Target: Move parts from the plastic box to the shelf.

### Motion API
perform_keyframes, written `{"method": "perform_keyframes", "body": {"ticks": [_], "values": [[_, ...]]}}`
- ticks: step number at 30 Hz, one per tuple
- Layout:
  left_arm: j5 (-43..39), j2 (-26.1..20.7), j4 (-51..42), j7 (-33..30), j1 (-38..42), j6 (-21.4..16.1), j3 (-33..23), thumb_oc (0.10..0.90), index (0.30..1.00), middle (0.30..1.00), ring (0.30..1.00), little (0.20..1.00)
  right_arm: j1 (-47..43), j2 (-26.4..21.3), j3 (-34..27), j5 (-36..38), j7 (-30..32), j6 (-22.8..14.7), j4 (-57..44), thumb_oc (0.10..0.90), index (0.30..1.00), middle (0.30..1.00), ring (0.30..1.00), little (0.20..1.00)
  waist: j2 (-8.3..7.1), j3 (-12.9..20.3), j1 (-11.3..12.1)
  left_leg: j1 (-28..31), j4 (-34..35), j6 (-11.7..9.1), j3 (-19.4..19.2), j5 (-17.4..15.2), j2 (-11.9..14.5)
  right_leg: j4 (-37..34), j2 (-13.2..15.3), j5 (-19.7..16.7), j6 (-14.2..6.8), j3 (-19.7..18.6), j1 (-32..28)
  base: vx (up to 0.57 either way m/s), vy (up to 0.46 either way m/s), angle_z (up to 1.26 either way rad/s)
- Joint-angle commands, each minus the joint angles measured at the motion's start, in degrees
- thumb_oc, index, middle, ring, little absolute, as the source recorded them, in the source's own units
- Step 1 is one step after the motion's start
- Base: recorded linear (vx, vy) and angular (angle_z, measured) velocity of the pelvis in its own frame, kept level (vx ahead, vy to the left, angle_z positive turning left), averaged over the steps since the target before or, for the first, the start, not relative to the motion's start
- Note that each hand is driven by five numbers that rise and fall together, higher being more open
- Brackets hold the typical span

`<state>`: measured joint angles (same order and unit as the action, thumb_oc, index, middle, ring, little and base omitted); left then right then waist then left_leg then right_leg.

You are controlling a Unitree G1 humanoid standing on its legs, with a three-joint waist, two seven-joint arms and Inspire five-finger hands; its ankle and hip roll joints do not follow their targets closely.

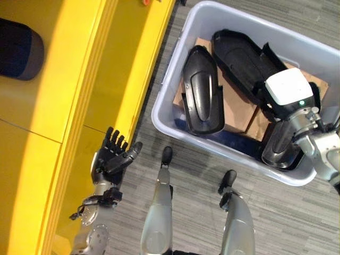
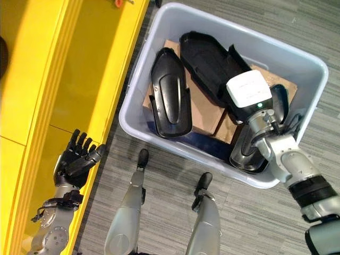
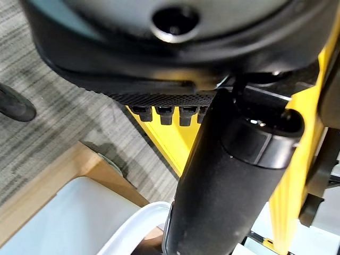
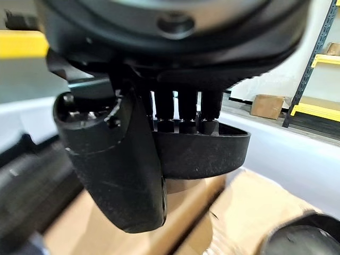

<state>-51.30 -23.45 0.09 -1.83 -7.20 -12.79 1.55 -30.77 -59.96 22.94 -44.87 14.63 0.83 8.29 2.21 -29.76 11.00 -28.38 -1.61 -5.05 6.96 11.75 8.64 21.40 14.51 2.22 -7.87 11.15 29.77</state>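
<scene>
Fingers of the left hand are straight and spread, holding nothing, beside the yellow shelf above the grey carpet. Over on the right, the right hand reaches down into the plastic box; its wrist view shows the fingers and thumb set on the rim of a curved black part, apparently pinching it, though the grip is partly hidden. That part is long and tray-shaped, reaching from the middle of the box toward the far wall. A second black part lies on brown cardboard, and a third sits at the near right corner.
</scene>
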Motion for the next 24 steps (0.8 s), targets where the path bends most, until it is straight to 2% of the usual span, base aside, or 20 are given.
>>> {"method": "perform_keyframes", "body": {"ticks": [1,2,7,10,11,15,19,20,23,24], "values": [[1.94,-2.07,-1.81,1.74,0.39,-2.97,-2.07,0.9,1.0,1.0,1.0,1.0,-0.91,-0.82,-6.42,0.53,3.12,-1.39,-6.61,0.4,0.3,0.3,0.3,0.3,-3.95,1.16,-0.03,11.36,4.7,-3.63,-1.49,-3.02,2.0,-15.02,0.57,-10.01,-0.48,0.33,-12.76,0.1,0.025,-0.04],[1.93,-1.66,-1.38,1.87,0.03,-2.63,-2.07,0.9,1.0,1.0,1.0,1.0,1.22,0.61,-8.48,0.74,3.41,-1.9,-9.31,0.4,0.3,0.3,0.3,0.3,-4.2,2.86,-0.05,13.17,5.51,-3.63,-1.73,-3.02,2.13,-16.11,0.44,-10.2,-0.63,0.39,-14.69,0.1,0.032,-0.04],[2.16,-0.97,-0.48,3.11,-1.16,-1.45,-2.17,0.9,1.0,1.0,1.0,1.0,4.69,3.6,-12.28,0.98,3.86,-3.51,-14.66,0.4,0.3,0.3,0.3,0.3,-4.43,7.26,-0.4,17.26,6.36,-3.43,-2.53,-3.82,2.31,-18.39,0.37,-10.47,-0.9,0.41,-18.97,0.1,0.039,-0.09],[2.44,-0.69,0.55,3.87,-1.64,-0.75,-2.19,0.9,1.0,1.0,1.0,1.0,6.49,4.65,-13.15,0.37,2.94,-4.22,-16.62,0.4,0.3,0.3,0.3,0.3,-4.76,10.02,-0.75,19.46,6.61,-3.33,-3.03,-4.55,2.53,-19.94,0.25,-10.83,-1.24,0.47,-21.44,0.08,0.023,-0.01],[2.44,-0.71,0.56,3.88,-1.64,-0.76,-2.17,0.9,1.0,1.0,1.0,1.0,6.54,4.66,-13.19,0.37,2.92,-4.22,-16.65,0.4,0.3,0.3,0.3,0.3,-4.75,9.99,-0.73,19.5,6.61,-3.34,-3.03,-4.56,2.54,-19.98,0.23,-10.85,-1.24,0.48,-21.51,0.06,0.01,0.0],[3.27,0.53,2.05,4.31,-2.19,-0.17,-2.49,0.9,1.0,1.0,1.0,1.0,7.94,7.81,-14.81,1.57,2.62,-5.57,-19.97,0.4,0.3,0.3,0.3,0.3,-5.35,15.09,-1.78,23.12,6.61,-3.17,-4.48,-5.86,3.03,-21.26,0.01,-11.0,-1.73,-0.18,-24.78,0.08,0.025,-0.05],[3.26,1.35,2.5,4.58,-2.93,0.21,-3.02,0.9,1.0,1.0,1.0,1.0,8.11,9.31,-14.78,1.91,2.2,-6.04,-20.78,0.4,0.3,0.3,0.3,0.3,-5.7,17.5,-2.3,25.07,6.61,-2.88,-5.38,-6.1,3.15,-21.15,0.02,-11.13,-1.85,-0.76,-26.08,0.03,0.011,-0.09],[3.44,1.61,2.72,4.5,-3.08,0.41,-3.04,0.9,1.0,1.0,1.0,1.0,7.46,10.4,-13.98,1.93,1.87,-6.08,-20.59,0.4,0.3,0.3,0.3,0.3,-5.69,19.3,-2.63,26.29,6.61,-2.84,-5.9,-6.38,3.4,-21.21,-0.12,-11.0,-2.02,-1.34,-26.71,0.03,0.001,-0.11],[3.93,1.81,2.85,4.95,-3.84,0.87,-3.01,0.9,1.0,1.0,1.0,1.0,7.05,11.34,-13.43,2.08,1.45,-6.42,-20.85,0.4,0.3,0.3,0.3,0.3,-5.51,20.73,-2.85,27.45,6.61,-2.82,-6.52,-6.65,3.65,-21.56,-0.32,-10.91,-2.09,-1.83,-27.65,0.01,-0.008,-0.17],[4.42,1.93,2.32,5.4,-4.46,1.11,-2.82,0.9,1.0,1.0,1.0,1.0,6.1,12.11,-12.19,2.07,0.76,-6.71,-20.77,0.4,0.3,0.3,0.3,0.3,-5.3,22.46,-3.13,28.46,6.61,-2.87,-7.0,-6.74,3.99,-21.9,-0.6,-10.79,-2.15,-2.31,-28.55,0.0,-0.017,-0.24]]}}
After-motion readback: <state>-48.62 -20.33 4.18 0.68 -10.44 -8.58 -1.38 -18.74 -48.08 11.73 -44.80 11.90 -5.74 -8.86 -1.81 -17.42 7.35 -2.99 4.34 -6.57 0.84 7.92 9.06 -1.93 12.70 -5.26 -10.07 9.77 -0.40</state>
